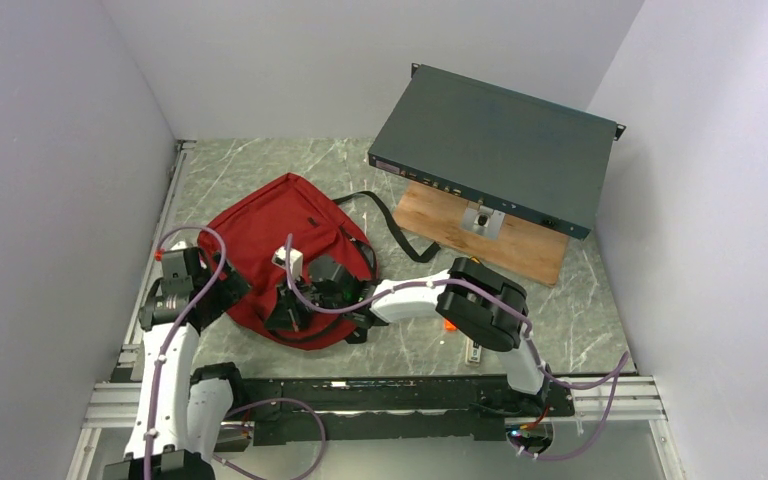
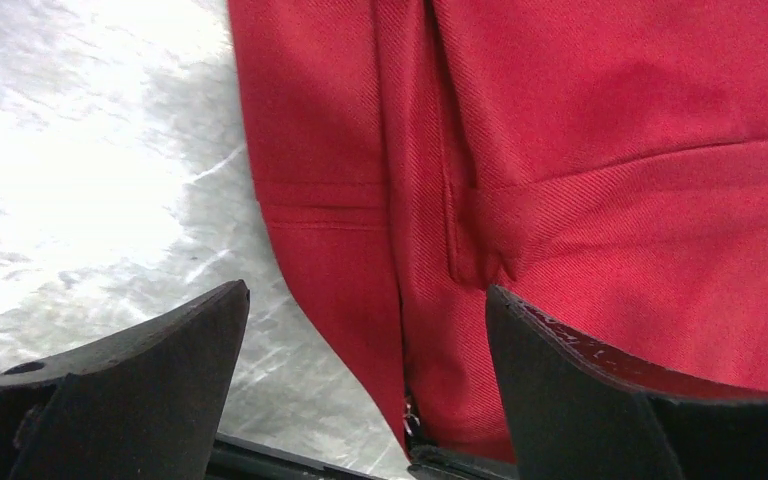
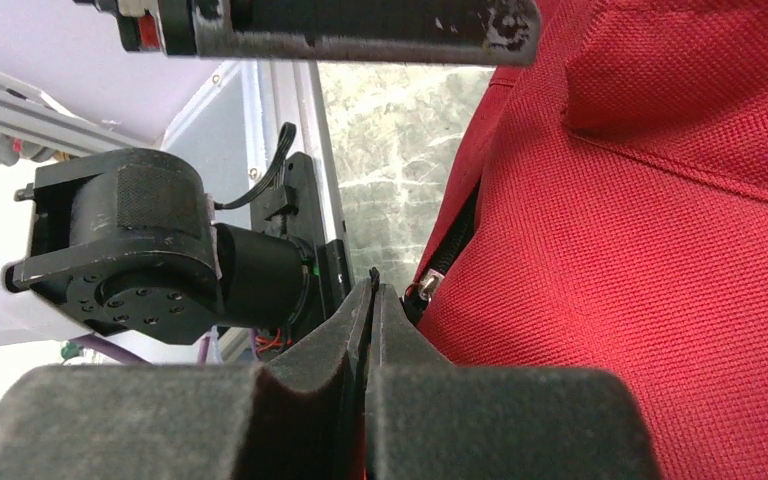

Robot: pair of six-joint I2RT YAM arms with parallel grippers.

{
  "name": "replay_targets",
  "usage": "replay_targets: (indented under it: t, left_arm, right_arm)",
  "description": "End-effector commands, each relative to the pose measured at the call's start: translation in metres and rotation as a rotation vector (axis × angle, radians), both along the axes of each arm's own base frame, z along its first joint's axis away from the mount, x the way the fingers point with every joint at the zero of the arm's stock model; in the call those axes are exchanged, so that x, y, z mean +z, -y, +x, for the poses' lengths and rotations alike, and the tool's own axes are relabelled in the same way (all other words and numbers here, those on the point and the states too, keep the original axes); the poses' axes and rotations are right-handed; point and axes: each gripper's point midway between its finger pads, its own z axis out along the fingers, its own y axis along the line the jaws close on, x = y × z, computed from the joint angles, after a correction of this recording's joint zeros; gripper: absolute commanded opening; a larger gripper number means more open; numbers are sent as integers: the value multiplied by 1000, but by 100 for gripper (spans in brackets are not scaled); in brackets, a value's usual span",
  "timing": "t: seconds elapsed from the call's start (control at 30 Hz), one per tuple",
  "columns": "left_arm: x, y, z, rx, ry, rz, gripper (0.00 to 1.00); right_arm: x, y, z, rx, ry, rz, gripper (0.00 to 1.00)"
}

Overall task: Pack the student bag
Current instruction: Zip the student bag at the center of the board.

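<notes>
The dark red student bag lies flat on the marble table left of centre, its black strap trailing right. My right gripper is at the bag's near edge. In the right wrist view it is shut on a thin black zip pull, with the metal slider just beside the bag fabric. My left gripper is at the bag's near-left corner. In the left wrist view it is open, its fingers either side of the red fabric and the zip end, gripping nothing.
A flat dark teal metal box rests tilted at the back right over a wooden board. A small orange item shows under the right arm. Aluminium rails run along the left edge and the near edge.
</notes>
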Motion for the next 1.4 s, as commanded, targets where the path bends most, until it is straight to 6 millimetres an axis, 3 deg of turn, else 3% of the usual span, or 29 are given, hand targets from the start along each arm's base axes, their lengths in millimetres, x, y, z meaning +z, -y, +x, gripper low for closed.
replay_targets:
  t: [0.0,0.2,0.4,0.53,0.77,0.97,1.13,1.27,1.37]
  left_arm:
    - [14,19,15,-16,126,-122,93]
    - [-13,35,6,38,86,-255,86]
    - [-31,41,2,66,53,-308,70]
    - [-35,34,2,113,49,-289,50]
    - [-30,18,5,185,93,-232,23]
    - [-34,10,6,207,74,-210,13]
    - [-34,3,7,229,74,-205,6]
    - [-34,-5,4,254,73,-184,5]
    - [-30,-11,3,271,74,-172,6]
  right_arm:
    - [48,-2,-8,56,65,115,0]
    - [60,0,-14,109,106,125,0]
    - [62,1,-25,174,134,119,0]
    - [65,1,-29,185,152,107,0]
    - [71,12,-41,175,208,49,0]
    - [78,38,-59,161,228,8,0]
    - [75,76,-70,104,229,-30,0]
    - [50,112,-70,32,198,-100,0]
    - [35,140,-55,-76,222,-197,0]
